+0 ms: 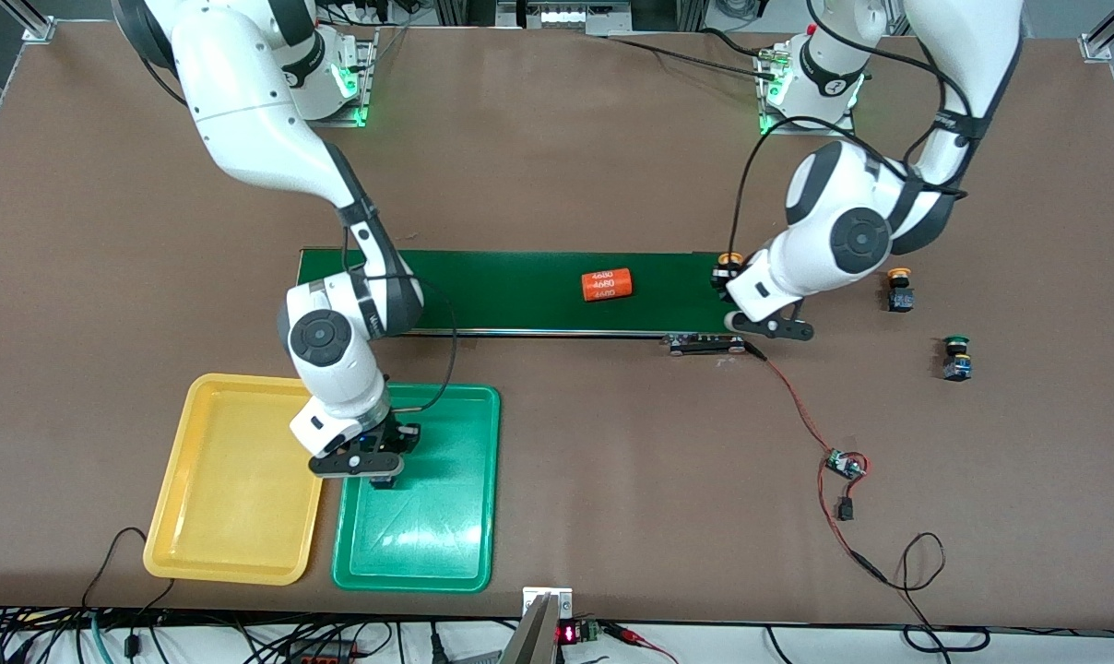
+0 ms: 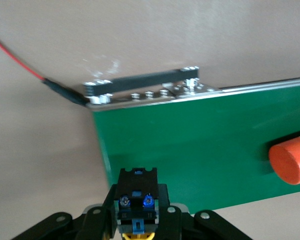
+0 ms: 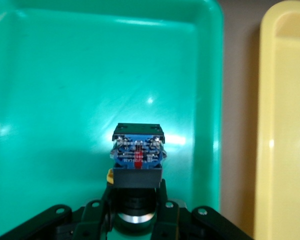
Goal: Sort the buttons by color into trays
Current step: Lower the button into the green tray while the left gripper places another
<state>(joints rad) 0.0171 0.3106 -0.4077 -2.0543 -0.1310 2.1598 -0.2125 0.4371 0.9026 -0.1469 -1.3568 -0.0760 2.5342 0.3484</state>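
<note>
**Both grippers loaded, green button due for release**

Fingers of the right gripper (image 3: 135, 220) pinch a green-capped button (image 3: 138, 150) by its cap end, body pointing down over the green tray (image 1: 446, 544), which lies just beside the yellow tray (image 1: 216, 480). Judged from this, the placing step is in hand: the next move calls for lowering and spreading the fingers.

Over the conveyor belt (image 1: 520, 290), at the left arm's end, the left gripper (image 2: 137, 227) clamps a yellow-capped button (image 2: 136, 200). An orange cylinder (image 1: 607, 284) rests mid-belt. Two more buttons, a second yellow-capped button (image 1: 900, 290) and a second green-capped button (image 1: 957, 358), stand on the table near the left arm.
</note>
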